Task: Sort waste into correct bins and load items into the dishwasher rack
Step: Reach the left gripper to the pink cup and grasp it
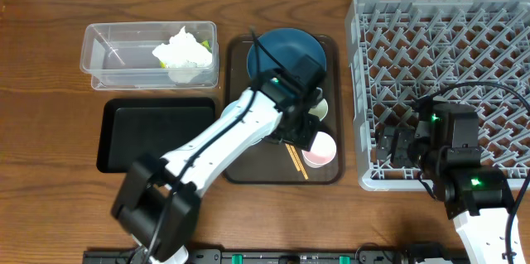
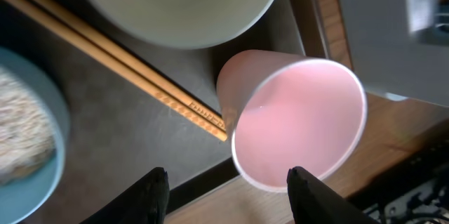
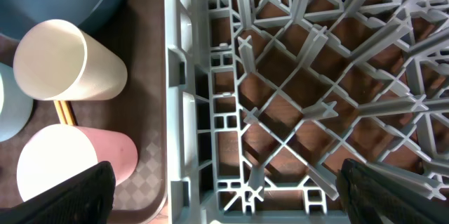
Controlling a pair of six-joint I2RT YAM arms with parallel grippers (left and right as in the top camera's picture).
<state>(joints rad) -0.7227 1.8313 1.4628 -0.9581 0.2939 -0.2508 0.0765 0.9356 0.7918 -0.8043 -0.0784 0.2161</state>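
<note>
My left gripper [image 1: 302, 127] is open and empty, low over the brown serving tray [image 1: 265, 169]. In the left wrist view its fingers [image 2: 228, 192] hang just short of the pinkish cup [image 2: 295, 126], which stands upright by the tray's edge. The chopsticks [image 2: 119, 62] lie beside it, between the pale green-white cup [image 2: 175, 6] and the bowl [image 2: 21, 126] holding rice scraps. The dark blue plate [image 1: 286, 53] sits at the tray's far end. My right gripper [image 3: 224, 196] is open and empty over the near-left corner of the grey rack [image 1: 447, 49]. The napkin [image 1: 182, 49] and wrapper [image 1: 204, 45] lie in the clear tub [image 1: 108, 49].
The black tray [image 1: 149, 132] sits left of the brown tray, in front of the clear tub. The rack's wall [image 3: 182, 112] stands right next to the brown tray's right edge. The left arm covers most of the bowl in the overhead view.
</note>
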